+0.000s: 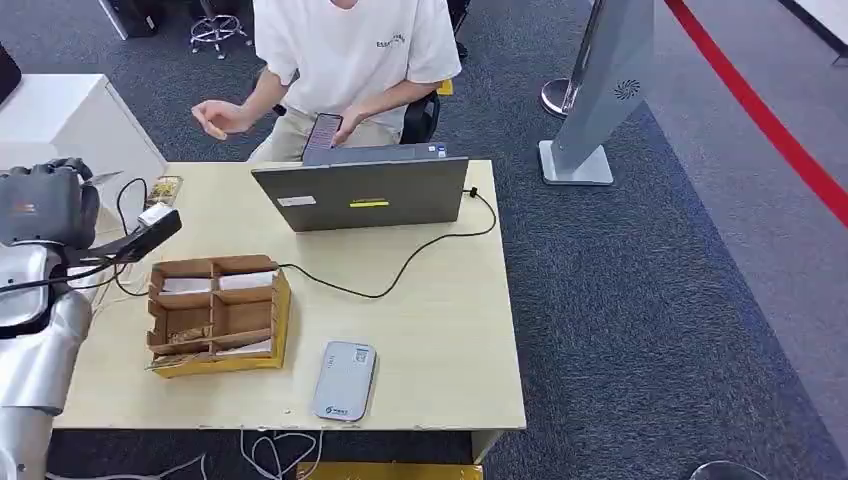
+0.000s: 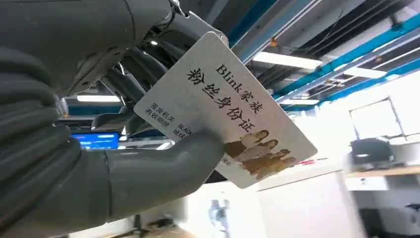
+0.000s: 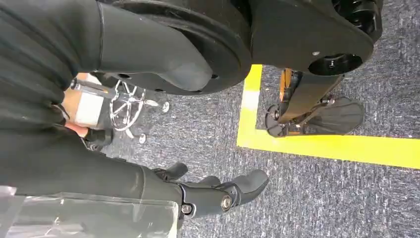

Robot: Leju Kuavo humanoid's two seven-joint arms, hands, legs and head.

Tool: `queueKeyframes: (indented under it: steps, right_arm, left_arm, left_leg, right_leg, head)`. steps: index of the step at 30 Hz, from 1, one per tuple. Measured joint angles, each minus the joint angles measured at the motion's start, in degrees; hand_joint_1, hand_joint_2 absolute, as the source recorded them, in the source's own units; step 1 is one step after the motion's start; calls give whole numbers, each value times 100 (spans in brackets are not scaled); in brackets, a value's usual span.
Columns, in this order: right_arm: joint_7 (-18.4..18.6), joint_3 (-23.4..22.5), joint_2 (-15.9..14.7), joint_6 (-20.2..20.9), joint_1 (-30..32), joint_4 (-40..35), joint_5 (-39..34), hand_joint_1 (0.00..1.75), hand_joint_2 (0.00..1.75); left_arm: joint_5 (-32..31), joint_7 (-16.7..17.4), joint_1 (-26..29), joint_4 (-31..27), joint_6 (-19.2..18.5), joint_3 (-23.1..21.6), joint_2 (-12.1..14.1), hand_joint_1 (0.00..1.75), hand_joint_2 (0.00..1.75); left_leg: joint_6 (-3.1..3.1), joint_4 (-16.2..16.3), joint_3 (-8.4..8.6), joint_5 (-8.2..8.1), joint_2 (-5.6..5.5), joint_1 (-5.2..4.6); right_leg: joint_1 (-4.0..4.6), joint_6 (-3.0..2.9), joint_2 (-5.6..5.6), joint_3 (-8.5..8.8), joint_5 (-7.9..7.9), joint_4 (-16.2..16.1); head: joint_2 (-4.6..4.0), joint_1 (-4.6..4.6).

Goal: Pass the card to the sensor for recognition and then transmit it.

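A white card (image 2: 233, 99) printed with black characters and a small group photo is pinched between the thumb and dark fingers of my left hand (image 2: 124, 168). In the head view my left hand (image 1: 45, 205) is raised at the table's far left, above and beyond the cardboard box. The grey card sensor (image 1: 343, 380) lies flat near the table's front edge, well to the right of that hand. My right hand (image 3: 213, 191) hangs over the carpet, its fingers apart and holding nothing.
A cardboard divider box (image 1: 215, 310) with cards in it sits left of the sensor. A grey laptop (image 1: 365, 190) stands at the back, with a black cable (image 1: 400, 270) running across the table. A person (image 1: 350, 50) sits behind the laptop holding a phone. A white cabinet (image 1: 60, 115) stands at the left.
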Motion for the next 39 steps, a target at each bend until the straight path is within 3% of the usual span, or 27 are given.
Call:
queueKeyframes:
  steps: [10,16,19,39]
  right_arm:
    - [-15,103,24,-46,0,0,-129,0,175]
    - [-15,103,24,-46,0,0,-131,0,175]
    - [-4,129,50,-52,0,2,-170,0,175]
    - [7,127,177,-162,24,103,-406,0,175]
  left_arm:
    - [-205,70,1011,-2142,-524,-1411,-664,175,175]
    - [-210,74,1024,-2166,-531,-1439,-673,175,175]
    - [-46,144,1522,-2801,-699,-2397,-889,175,175]
    - [319,70,3119,-3118,-885,-2859,-808,175,175]
  left_leg:
    - [4,3,-3,-3,1,-1]
    - [4,3,-3,-3,1,-1]
    - [4,1,-1,-3,6,2]
    - [2,0,-1,-6,7,2]
  right_leg:
    - [0,2,-1,0,1,-4]
    - [0,2,-1,0,1,-4]
    - [3,3,2,1,2,-4]
    - [3,3,3,0,0,-4]
  head:
    - [2,0]
    - [0,0]
    - [0,2]
    - [0,2]
